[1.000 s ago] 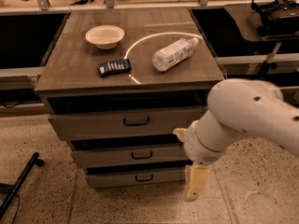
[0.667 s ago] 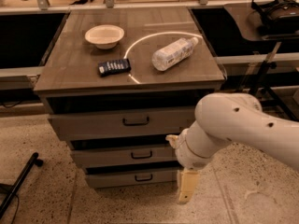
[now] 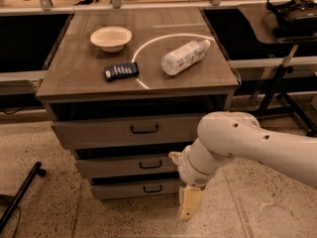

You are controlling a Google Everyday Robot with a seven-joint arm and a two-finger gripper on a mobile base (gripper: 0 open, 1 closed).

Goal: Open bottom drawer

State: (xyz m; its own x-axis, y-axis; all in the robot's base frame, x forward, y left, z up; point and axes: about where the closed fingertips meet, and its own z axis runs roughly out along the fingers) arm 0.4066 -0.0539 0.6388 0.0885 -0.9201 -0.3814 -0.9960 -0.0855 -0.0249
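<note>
While pincer (image 3: 188, 211) hangs low, bottom drawer (image 3: 124, 189) lies just left

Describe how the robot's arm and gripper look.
The arm is a thick, smooth, white rounded shell with a few small dark dots and a ringed wrist joint. The gripper, low beside the bottom drawer, is a pale cream block. No cables show.

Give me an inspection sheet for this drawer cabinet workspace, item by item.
surface: wooden cabinet top, curved light reflection on it
job's things: bottom drawer appears closed; its handle untouched
clutter: bowl, dark snack bar, plastic bottle on its side, all on top
grippers: hand low, by the bottom drawer's right end, off the handle
cables: possible dark cable on floor, lower left
surroundings: speckled floor; headset on side table, right
</note>
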